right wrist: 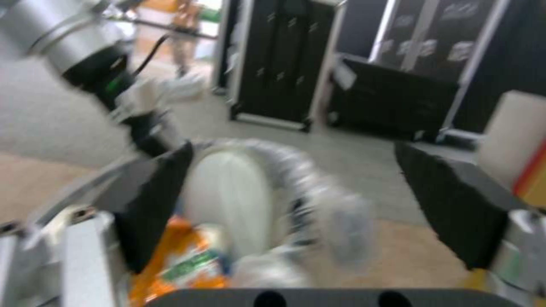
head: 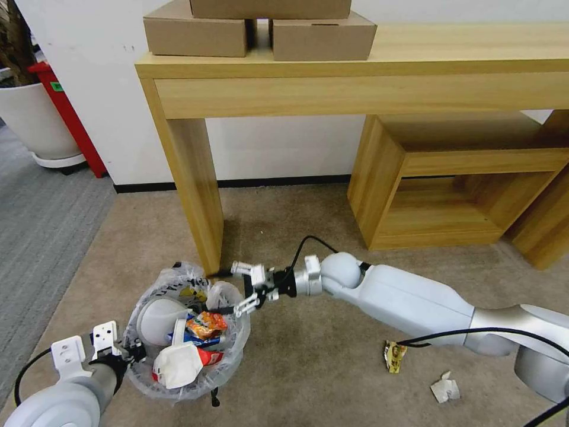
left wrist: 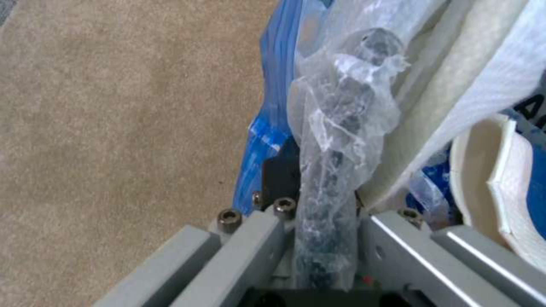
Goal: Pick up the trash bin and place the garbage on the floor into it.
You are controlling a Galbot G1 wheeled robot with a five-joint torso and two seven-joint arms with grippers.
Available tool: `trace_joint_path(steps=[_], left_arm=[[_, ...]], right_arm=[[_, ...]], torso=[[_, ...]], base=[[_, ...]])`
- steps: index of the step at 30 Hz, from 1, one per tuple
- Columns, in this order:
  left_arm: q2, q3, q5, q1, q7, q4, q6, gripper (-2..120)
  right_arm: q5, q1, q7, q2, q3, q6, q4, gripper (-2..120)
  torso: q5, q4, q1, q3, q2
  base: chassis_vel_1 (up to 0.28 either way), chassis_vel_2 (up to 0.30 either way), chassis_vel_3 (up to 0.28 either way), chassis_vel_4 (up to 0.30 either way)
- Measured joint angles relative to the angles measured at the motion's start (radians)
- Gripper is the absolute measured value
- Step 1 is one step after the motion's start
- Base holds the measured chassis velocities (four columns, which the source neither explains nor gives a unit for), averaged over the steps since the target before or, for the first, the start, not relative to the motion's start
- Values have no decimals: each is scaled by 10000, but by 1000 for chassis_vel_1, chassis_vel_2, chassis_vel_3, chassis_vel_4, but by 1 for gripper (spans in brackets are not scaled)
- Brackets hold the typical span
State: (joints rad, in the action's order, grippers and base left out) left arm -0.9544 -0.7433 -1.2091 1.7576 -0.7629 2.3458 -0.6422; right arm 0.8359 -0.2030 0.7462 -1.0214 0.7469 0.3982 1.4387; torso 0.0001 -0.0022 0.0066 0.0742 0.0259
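Your left gripper [head: 121, 351] clamps the rim of the bag-lined round trash bin [head: 185, 332], held above beige carpet [head: 308, 367]. Right gripper [head: 252, 290] hangs spread, empty, over it; hold the bin level while clearing it.

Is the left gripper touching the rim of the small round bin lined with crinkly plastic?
Touching. In the left wrist view the left gripper has its fingers closed on the bag-wrapped dark rim of the bin.
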Motion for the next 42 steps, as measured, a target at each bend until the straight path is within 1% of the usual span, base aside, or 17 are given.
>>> trace_joint_path(steps=[5, 10, 13, 14, 17, 18, 20, 22, 23, 25, 27, 30, 33, 34, 36, 38, 42], left_arm=[[76, 30, -46, 3, 0, -1, -1, 0], [263, 23, -162, -26, 0, 59, 14, 0], [383, 22, -245, -55, -1, 93, 65, 0], [383, 22, -245, -55, -1, 93, 65, 0], [441, 15, -291, -81, 4, 178, 73, 0], [441, 15, -291, -81, 4, 178, 73, 0], [441, 21, -300, -59, 30, 244, 72, 0], [442, 57, -251, 52, 58, 294, 71, 0], [442, 57, -251, 52, 58, 294, 71, 0], [412, 55, -162, 210, 72, 365, 70, 0], [412, 54, -159, 216, 74, 367, 70, 0], [425, 50, -151, 243, 101, 424, 70, 0], [553, 37, -165, 243, 181, 505, 87, 0], [553, 37, -165, 243, 181, 505, 87, 0], [720, 74, -152, 241, 303, 562, 91, 0], [728, 80, -152, 238, 307, 567, 92, 0], [1075, 216, -207, 79, 356, 611, 111, 0]], right_arm=[[139, -2, -5, 263, -644, -92, 23, 100], [173, -467, -236, 803, -1950, -236, 157, 100], [-422, -1543, -774, 1421, -3157, -360, 238, 100], [-422, -1543, -774, 1421, -3157, -360, 238, 100], [-1082, -2939, -1736, 1946, -4573, -399, 306, 100], [-1082, -2939, -1736, 1946, -4573, -399, 306, 100], [-1314, -3645, -2250, 2161, -5432, -433, 373, 100], [-1824, -4979, -2747, 2354, -7025, -412, 483, 100], [-1824, -4979, -2747, 2354, -7025, -412, 483, 100], [-2519, -6531, -3120, 2390, -8421, -409, 622, 100], [-2519, -6531, -3120, 2390, -8421, -409, 622, 100], [-2835, -7312, -3325, 2328, -9198, -456, 771, 100], [-3153, -8671, -3676, 2078, -10704, -654, 1276, 100], [-3153, -8671, -3676, 2078, -10704, -654, 1276, 100], [-3388, -10052, -3858, 1835, -12098, -826, 1786, 100], [-3419, -10208, -3867, 1808, -12240, -831, 1838, 100], [-3769, -11975, -3671, 1432, -13851, -632, 2338, 100]], torso=[[0, 0, 0, 1, 0], [1, 3, 0, 1, 0], [1, 1, 0, 0, 0], [1, 1, 0, 0, 0], [5, -3, 0, 0, 0], [5, -3, 0, 0, 0], [4, -3, 0, 0, 0], [-3, 1, 0, -1, 0], [-3, 1, 0, -1, 0], [7, 0, 0, -1, 0], [7, 0, 0, -1, 0], [3, -1, 0, 0, 1], [3, 1, 0, -2, 1], [3, 1, 0, -2, 1], [0, 2, -1, -2, 1], [0, 2, -1, -2, 1], [-1, -2, 0, -2, 0]], base=[[0, 0, 0, 0], [0, 0, 0, 0], [0, 0, 0, 0], [0, 0, 0, 0], [0, 0, 0, 0], [0, 0, 0, 0], [0, 0, 0, 0], [0, 0, 0, 0], [0, 0, 0, 0], [0, 0, 0, 0], [0, 0, 0, 0], [0, 0, 0, 0], [0, 0, 0, 0], [0, 0, 0, 0], [0, 0, 0, 0], [0, 0, 0, 0], [0, 0, 0, 0]])
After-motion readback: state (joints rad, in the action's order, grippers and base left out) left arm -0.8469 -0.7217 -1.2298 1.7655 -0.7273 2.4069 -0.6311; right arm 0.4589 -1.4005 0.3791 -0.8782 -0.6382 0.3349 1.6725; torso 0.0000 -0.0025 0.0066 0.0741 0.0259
